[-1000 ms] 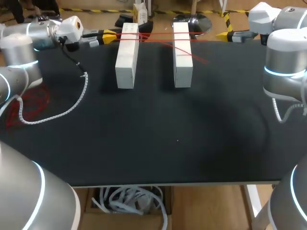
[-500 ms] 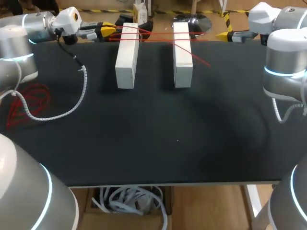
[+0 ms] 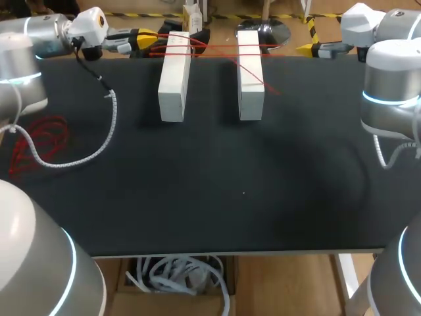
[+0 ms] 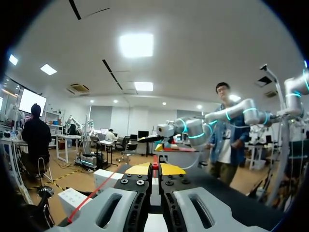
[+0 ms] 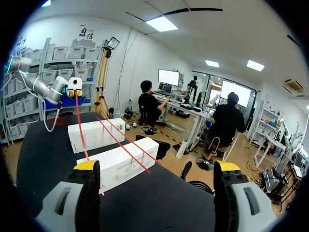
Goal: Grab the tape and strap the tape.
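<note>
Two white blocks, one on the left (image 3: 173, 76) and one on the right (image 3: 250, 72), lie side by side at the table's far end. Thin red tape (image 3: 217, 47) runs across their far ends, and a loose tail (image 3: 270, 85) trails off the right block. My left gripper (image 3: 143, 41) is just left of the left block, shut on the tape. In the left wrist view the tape (image 4: 154, 166) shows between the closed yellow tips of that gripper (image 4: 154, 170). My right gripper (image 3: 314, 48) stands open at the far right, empty (image 5: 157, 166), facing the blocks (image 5: 120, 162) and the tape strands (image 5: 126, 151).
A heap of loose red tape (image 3: 39, 141) lies at the table's left edge. A white coiled cable (image 3: 99, 145) hangs from my left arm over the black table (image 3: 230, 197).
My left gripper has drawn back toward the far edge and slightly left with the tape. The strands over the blocks and the loose tail have shifted. The right arm has not moved.
</note>
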{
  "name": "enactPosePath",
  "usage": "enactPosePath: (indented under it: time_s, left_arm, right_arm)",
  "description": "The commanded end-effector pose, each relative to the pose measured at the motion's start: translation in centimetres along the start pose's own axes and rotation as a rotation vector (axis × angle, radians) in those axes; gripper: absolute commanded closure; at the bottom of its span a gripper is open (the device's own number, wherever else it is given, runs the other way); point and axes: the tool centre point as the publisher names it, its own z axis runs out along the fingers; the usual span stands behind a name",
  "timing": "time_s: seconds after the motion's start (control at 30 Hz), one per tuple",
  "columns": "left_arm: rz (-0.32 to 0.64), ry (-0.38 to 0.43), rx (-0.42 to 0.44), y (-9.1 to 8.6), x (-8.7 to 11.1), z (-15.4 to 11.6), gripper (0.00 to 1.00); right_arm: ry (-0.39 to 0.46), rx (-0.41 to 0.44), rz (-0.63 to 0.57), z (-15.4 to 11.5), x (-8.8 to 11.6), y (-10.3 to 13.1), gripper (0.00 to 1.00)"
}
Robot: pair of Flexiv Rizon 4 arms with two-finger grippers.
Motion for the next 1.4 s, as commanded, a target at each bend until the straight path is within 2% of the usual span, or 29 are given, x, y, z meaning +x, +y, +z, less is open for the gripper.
enactPosePath:
  time_s: [0.03,0.13,0.17,0.2,0.27,0.4,0.6,0.77,0.87,1.1,1.4]
  left_arm:
    - [0.002,-0.143,-0.004,-0.1,0.6,0.2,1.00]
    - [0.002,-0.143,-0.004,-0.1,0.6,0.2,1.00]
    - [0.000,-0.100,0.006,-0.5,0.6,0.4,1.00]
    - [0.007,-0.053,0.050,-0.9,0.9,0.8,1.00]
    - [0.013,0.002,0.079,-1.6,1.3,1.4,1.00]
    - [0.047,0.087,0.186,-3.3,2.3,2.6,1.00]
    - [0.048,0.170,0.256,-5.6,4.5,3.6,1.00]
    - [0.053,0.148,0.307,-7.5,6.5,4.0,1.00]
    - [0.040,0.126,0.309,-8.2,7.9,4.4,1.00]
    - [0.037,0.060,0.295,-8.8,10.4,4.7,1.00]
    - [0.036,0.007,0.297,-9.0,12.5,4.8,1.00]
  right_arm:
    - [0.001,0.002,0.000,-0.1,0.0,0.0,0.00]
    - [0.001,0.002,0.000,-0.1,0.0,0.0,0.00]
    - [0.001,0.002,0.000,-0.1,0.0,0.0,0.00]
    - [0.001,0.002,0.000,-0.1,0.0,0.0,0.00]
    - [0.001,0.002,0.000,-0.1,0.0,0.0,0.00]
    - [0.001,0.002,0.000,-0.1,0.0,0.0,0.00]
    - [0.001,0.002,0.000,-0.1,0.0,0.0,0.00]
    - [0.001,0.002,0.000,-0.1,0.0,0.0,0.00]
    - [0.001,0.002,0.000,-0.1,0.0,0.0,0.00]
    - [0.001,0.002,0.000,-0.1,0.0,0.0,0.00]
    - [0.001,0.002,0.000,-0.1,0.0,0.0,0.00]
